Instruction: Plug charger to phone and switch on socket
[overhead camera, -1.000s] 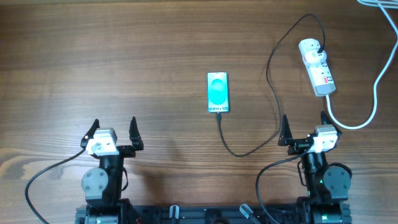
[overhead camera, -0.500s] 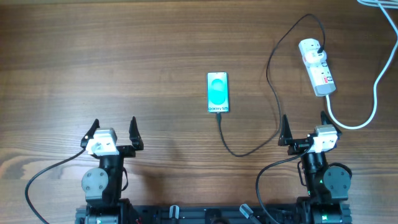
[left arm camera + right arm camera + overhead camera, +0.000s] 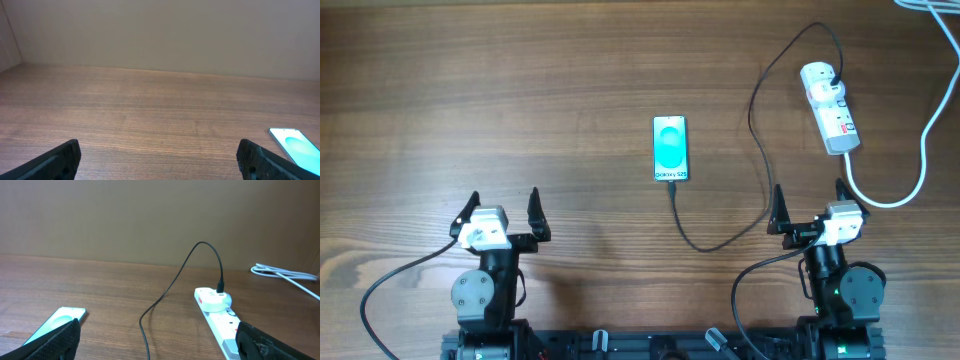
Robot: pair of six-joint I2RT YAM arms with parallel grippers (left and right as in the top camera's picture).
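Charger cable [image 3: 750,112] sags in a loop on the wooden table [image 3: 520,80] just left of the right gripper [image 3: 809,190], which, like the left gripper [image 3: 503,197], is empty with its fingers spread wide apart. Beyond the loop, one cable end meets the near edge of the phone [image 3: 670,149], which lies flat mid-table with its screen lit; whether the tip is seated cannot be told. Farthest back on the right, the cable arcs into a white plug [image 3: 820,75] on the socket [image 3: 832,118], whose thick white cord [image 3: 923,150] curls toward the right edge.
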